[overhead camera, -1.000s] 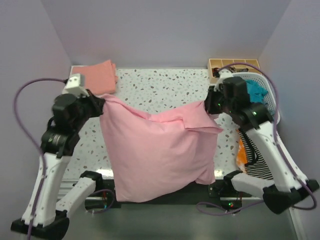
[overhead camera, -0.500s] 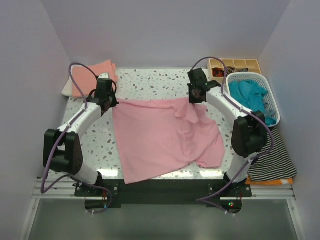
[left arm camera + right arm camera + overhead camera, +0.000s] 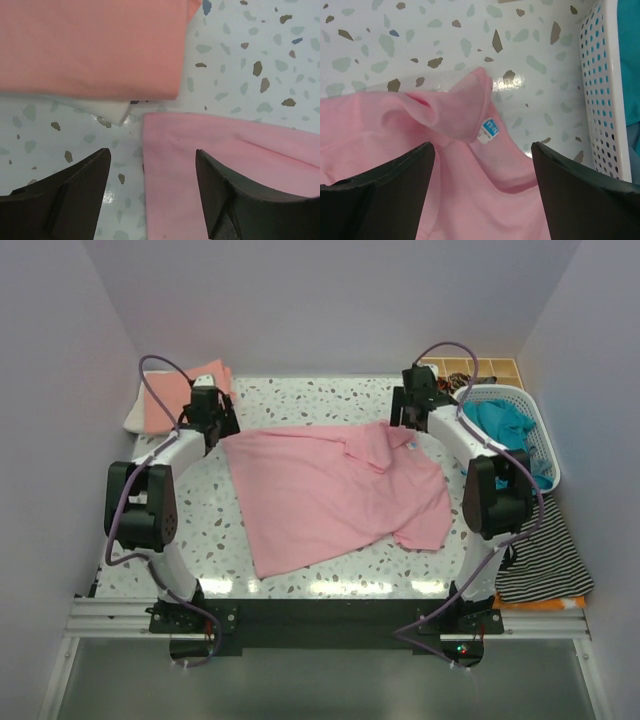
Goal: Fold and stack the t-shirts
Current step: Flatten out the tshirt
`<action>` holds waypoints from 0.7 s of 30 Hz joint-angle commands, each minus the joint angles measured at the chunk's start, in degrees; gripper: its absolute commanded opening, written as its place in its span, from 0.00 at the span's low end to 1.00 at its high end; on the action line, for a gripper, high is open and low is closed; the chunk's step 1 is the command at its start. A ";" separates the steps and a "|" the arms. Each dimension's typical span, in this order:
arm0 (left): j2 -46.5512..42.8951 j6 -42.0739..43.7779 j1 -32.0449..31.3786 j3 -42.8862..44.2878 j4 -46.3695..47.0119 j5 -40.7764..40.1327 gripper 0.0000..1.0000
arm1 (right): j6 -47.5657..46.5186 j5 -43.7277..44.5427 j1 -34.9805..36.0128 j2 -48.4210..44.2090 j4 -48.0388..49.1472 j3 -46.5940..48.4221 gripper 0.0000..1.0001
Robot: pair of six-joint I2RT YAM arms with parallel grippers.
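Note:
The light pink t-shirt [image 3: 330, 490] lies spread on the speckled table, its neck end crumpled at the far right. My left gripper [image 3: 214, 426] stands open over the shirt's far left corner [image 3: 200, 145], fingers apart on either side of the shirt's edge and holding nothing. My right gripper [image 3: 411, 422] is open above the collar, where the small neck label [image 3: 488, 130] shows beside a raised fold [image 3: 445, 115]. A folded salmon-orange t-shirt [image 3: 185, 395] lies at the far left on a white one [image 3: 112, 109]. A teal t-shirt [image 3: 500, 425] is in the basket.
A white perforated basket [image 3: 545, 455] stands at the far right, its wall [image 3: 600, 90] close to my right gripper. Behind it is a wooden divider box [image 3: 470, 370]. A striped cloth [image 3: 545, 560] lies off the table's right edge.
Both grippers opened and let go of the pink t-shirt, which was held up a second ago and now rests flatter on the table. Both arms reached toward the far side.

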 commanded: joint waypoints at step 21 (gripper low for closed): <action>-17.93 -15.62 -12.28 -29.13 11.79 27.02 0.73 | 6.50 -19.17 1.33 -20.25 -6.98 -30.25 0.77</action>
